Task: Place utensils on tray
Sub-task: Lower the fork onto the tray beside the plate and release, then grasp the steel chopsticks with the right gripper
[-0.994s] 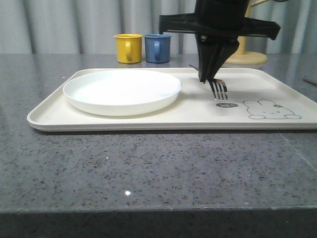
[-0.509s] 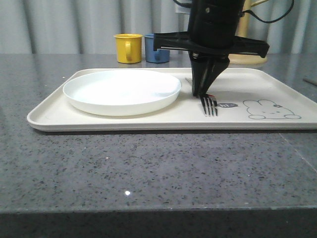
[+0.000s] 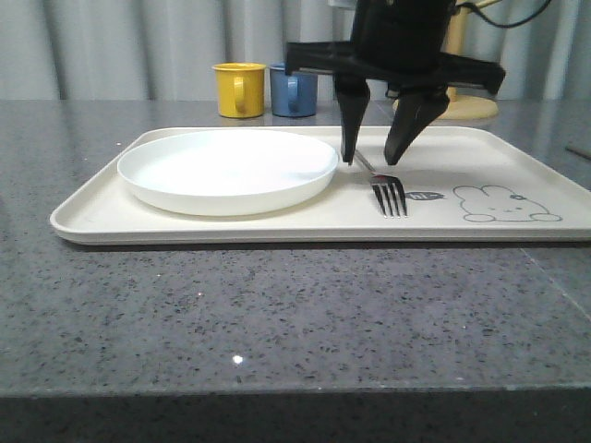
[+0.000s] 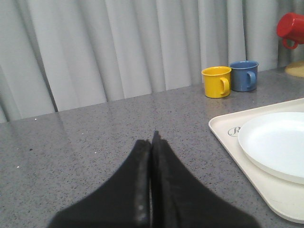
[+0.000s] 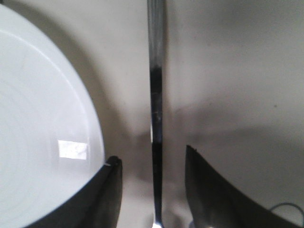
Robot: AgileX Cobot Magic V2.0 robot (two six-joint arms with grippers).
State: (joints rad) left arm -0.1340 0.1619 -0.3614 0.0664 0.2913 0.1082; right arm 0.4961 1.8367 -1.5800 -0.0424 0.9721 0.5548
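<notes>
A shiny metal fork (image 3: 388, 192) lies flat on the cream tray (image 3: 277, 226), tines toward the front, just right of the round white plate (image 3: 227, 169). My right gripper (image 3: 369, 159) hangs open above the fork's handle, one finger on each side, touching nothing. In the right wrist view the fork handle (image 5: 156, 118) runs between the spread fingers (image 5: 109, 190), with the plate's rim (image 5: 57, 123) close beside one finger. My left gripper (image 4: 152, 140) is shut and empty over the bare grey counter, left of the tray (image 4: 228, 137).
A yellow mug (image 3: 239, 89) and a blue mug (image 3: 293, 89) stand behind the tray. A wooden mug stand base (image 3: 466, 106) is at the back right, with a red mug (image 4: 290, 28) hanging on it. A rabbit drawing (image 3: 503, 205) marks the tray's right part.
The right gripper carried the fork left and down onto the tray beside the plate, then opened and let it go. The fork now lies flat.
</notes>
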